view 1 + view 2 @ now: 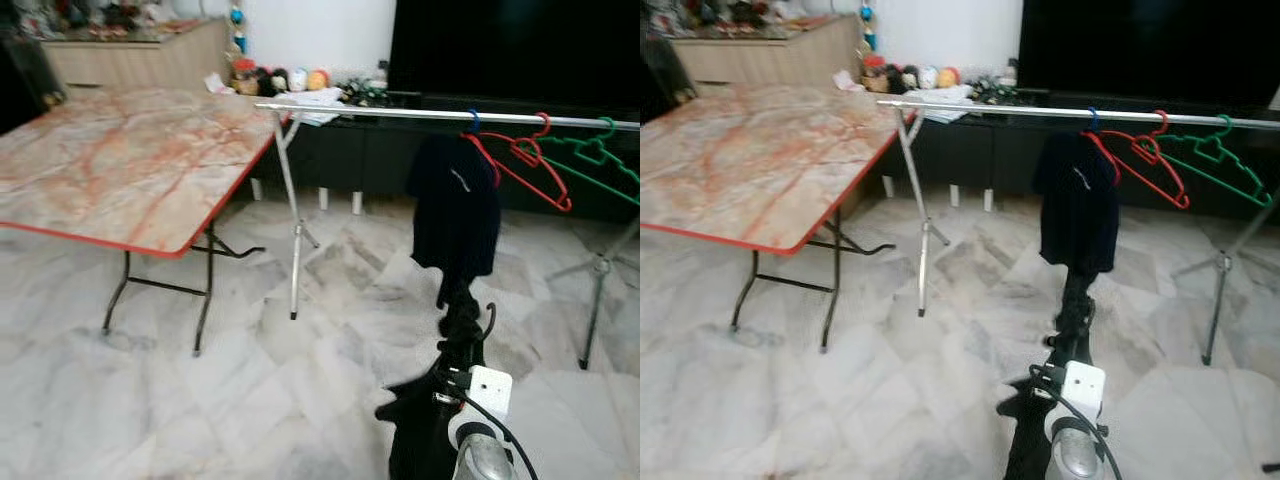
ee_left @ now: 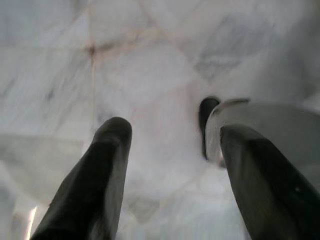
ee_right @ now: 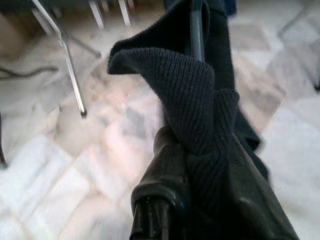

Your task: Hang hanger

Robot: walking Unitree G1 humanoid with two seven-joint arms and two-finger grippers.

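A silver clothes rail (image 1: 380,113) runs across the room on tripod legs. On it hangs a dark navy knit garment (image 1: 455,205) on a hanger with a blue hook (image 1: 473,121). Beside it hang an empty red hanger (image 1: 530,160) and a green hanger (image 1: 600,158). My right gripper (image 1: 462,305) reaches up from below and is shut on a second dark garment on a black hanger; in the right wrist view the ribbed fabric (image 3: 200,95) is bunched between its fingers (image 3: 162,155). My left gripper (image 2: 175,135) hangs low over the marble floor, open and holding nothing.
A marble-topped folding table (image 1: 130,160) with a red edge stands to the left. One rack leg (image 1: 293,250) stands near its corner, another (image 1: 595,290) at the right. A black TV (image 1: 520,45) and a low cabinet (image 1: 340,150) with toys sit behind the rail.
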